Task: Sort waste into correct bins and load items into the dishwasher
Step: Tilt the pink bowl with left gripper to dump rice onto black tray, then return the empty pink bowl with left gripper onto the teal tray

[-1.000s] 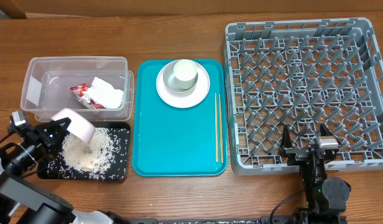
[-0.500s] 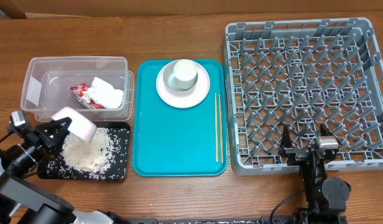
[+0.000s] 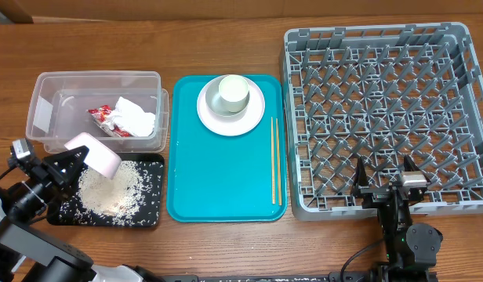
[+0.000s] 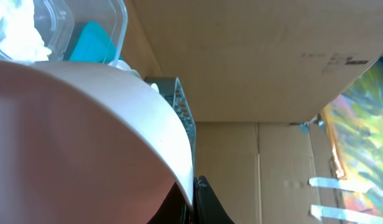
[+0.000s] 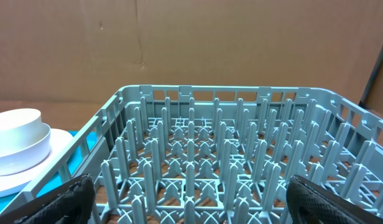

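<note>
My left gripper [image 3: 72,162] is shut on the rim of a pinkish-white bowl [image 3: 97,155], held tipped on its side over the black tray [image 3: 151,213]. A heap of white rice grains [image 3: 108,192] lies on that tray. In the left wrist view the bowl [image 4: 86,124] fills the lower left of the frame, its rim pinched at my left gripper [image 4: 194,193]. The clear tub [image 3: 44,117] holds a red wrapper [image 3: 105,117] and a white tissue [image 3: 137,117]. My right gripper [image 3: 383,178] stands open at the front edge of the grey dishwasher rack [image 3: 383,94], with nothing between its fingers [image 5: 70,199].
A teal tray [image 3: 226,180] lies between the tub and the rack. It carries a round plate [image 3: 257,111] with a pale cup [image 3: 232,92] on it, and wooden chopsticks [image 3: 275,160] along its right side. Cup [image 5: 14,132] and rack [image 5: 229,155] show in the right wrist view.
</note>
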